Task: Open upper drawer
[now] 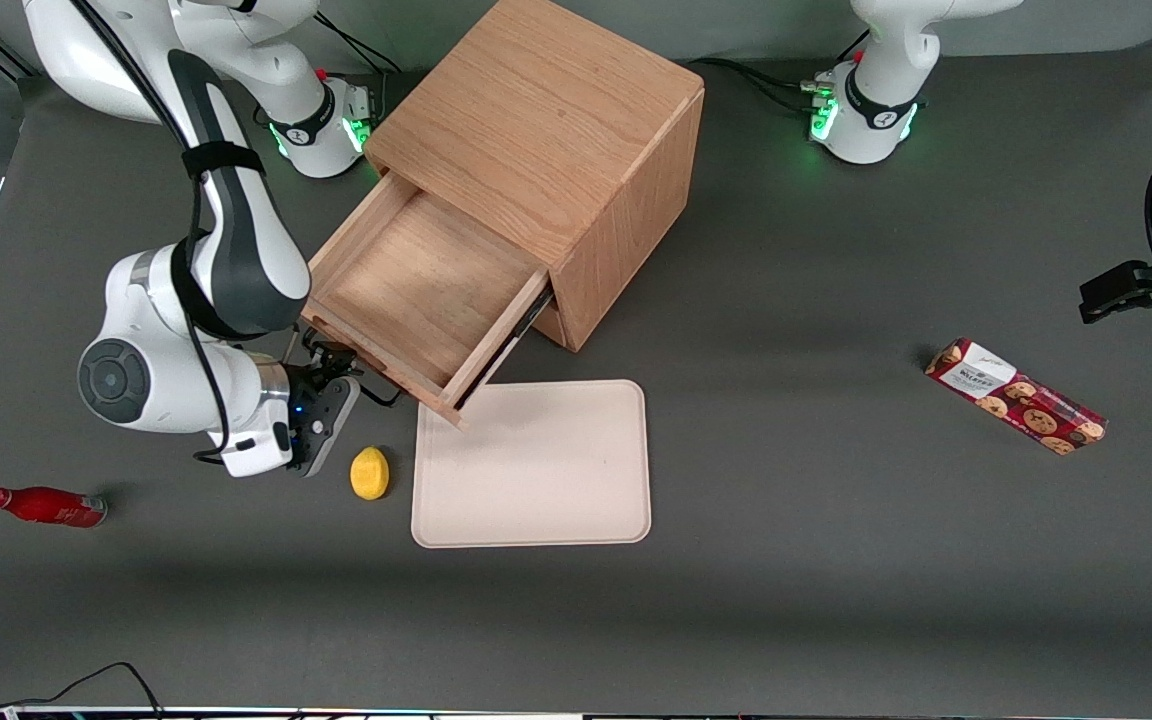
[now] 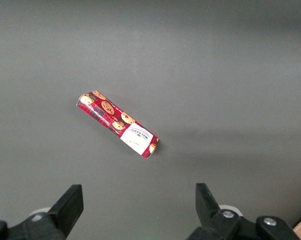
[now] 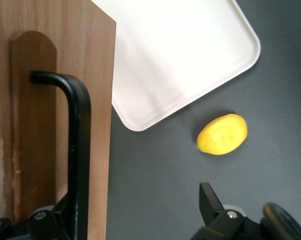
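Note:
The upper drawer (image 1: pixel 416 290) stands pulled well out of the oak cabinet (image 1: pixel 536 140), and its bare wooden floor shows. My gripper (image 1: pixel 334 366) hangs at the drawer's front panel (image 3: pixel 98 75), nearer the front camera than the cabinet. In the right wrist view the gripper (image 3: pixel 138 210) is open. The thin black bar handle (image 3: pixel 80 150) runs just inside one fingertip (image 3: pixel 65 212). The other fingertip (image 3: pixel 208 200) is well apart from the handle, over the dark table. Nothing is clamped between them.
A cream tray (image 1: pixel 536 470) lies flat just in front of the open drawer, its corner (image 3: pixel 180 55) close to the drawer front. A yellow lemon (image 1: pixel 370 473) (image 3: pixel 222 134) sits beside the tray. A red bottle (image 1: pixel 41 505) lies toward the working arm's end, a cookie box (image 1: pixel 1016 397) toward the parked arm's.

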Tool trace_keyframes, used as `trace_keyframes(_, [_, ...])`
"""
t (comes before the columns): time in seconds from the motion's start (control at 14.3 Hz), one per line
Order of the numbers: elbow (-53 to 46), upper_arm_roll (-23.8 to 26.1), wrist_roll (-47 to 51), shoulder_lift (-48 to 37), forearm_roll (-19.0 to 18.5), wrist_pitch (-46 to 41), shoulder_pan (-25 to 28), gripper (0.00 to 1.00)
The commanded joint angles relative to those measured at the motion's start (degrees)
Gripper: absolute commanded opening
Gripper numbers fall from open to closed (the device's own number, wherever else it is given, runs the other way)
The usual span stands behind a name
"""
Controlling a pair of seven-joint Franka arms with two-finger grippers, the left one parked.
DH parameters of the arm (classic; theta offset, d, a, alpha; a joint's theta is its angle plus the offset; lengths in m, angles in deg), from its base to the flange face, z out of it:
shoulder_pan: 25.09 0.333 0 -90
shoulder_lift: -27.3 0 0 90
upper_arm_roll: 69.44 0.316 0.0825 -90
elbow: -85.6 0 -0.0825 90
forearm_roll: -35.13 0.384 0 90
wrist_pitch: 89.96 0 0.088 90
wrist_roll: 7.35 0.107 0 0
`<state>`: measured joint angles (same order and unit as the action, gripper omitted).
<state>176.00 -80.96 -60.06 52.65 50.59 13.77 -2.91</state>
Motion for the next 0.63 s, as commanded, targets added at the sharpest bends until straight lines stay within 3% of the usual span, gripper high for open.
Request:
trace_keyframes(0.0, [-3.64,0.10,-3.27,2.42,0.10,-0.11,-1.26,1.00])
trace_keyframes(0.56, [-6.02,0.18,-4.51,3.93,-1.49,-0.11,-2.84,1.00])
